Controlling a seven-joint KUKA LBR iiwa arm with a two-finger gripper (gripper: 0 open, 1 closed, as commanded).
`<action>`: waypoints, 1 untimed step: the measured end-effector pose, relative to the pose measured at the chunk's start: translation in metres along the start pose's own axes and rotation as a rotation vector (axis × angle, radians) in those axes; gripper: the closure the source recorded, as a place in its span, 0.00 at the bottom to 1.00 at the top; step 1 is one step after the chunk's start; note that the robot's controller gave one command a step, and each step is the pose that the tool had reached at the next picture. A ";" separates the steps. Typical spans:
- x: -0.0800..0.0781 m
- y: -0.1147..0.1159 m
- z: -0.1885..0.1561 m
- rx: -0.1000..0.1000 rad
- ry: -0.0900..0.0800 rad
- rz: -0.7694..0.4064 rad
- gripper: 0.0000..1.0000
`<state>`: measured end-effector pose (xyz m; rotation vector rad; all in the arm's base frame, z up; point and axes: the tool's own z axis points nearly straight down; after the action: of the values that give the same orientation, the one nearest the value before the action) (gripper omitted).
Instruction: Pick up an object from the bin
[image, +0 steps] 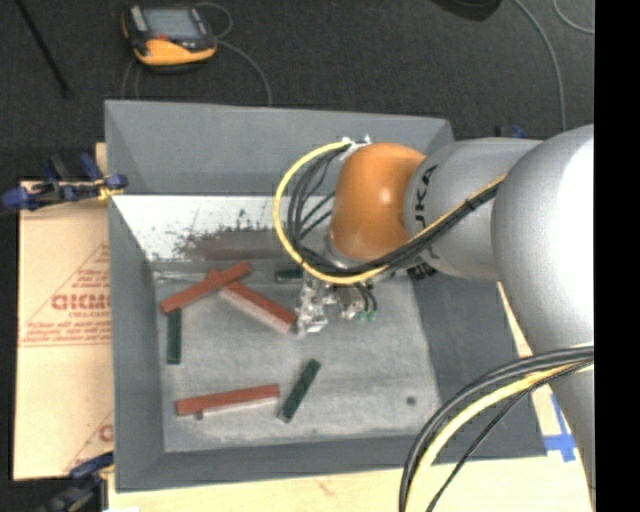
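my gripper (318, 310) is hanging by the pale red stick's (255, 306) right end; i'm not seeing if it's apart or together.

One camera: above the grey metal bin (135, 340), facing down and slightly sidelong, near enough to frame the whole bin; arm (500, 210) enters at right.

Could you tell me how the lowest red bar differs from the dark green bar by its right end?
The red bar is longer than the green bar. The red bar lies almost level across the view; the green bar slants steeply. The red bar is reddish-brown, the green bar dark green. Both are slim bars lying flat on the bin floor.
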<state>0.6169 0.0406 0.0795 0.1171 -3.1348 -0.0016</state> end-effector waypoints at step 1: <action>-0.005 -0.001 0.001 0.001 -0.033 0.001 0.00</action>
<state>0.6221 0.0402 0.0788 0.1171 -3.1673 -0.0023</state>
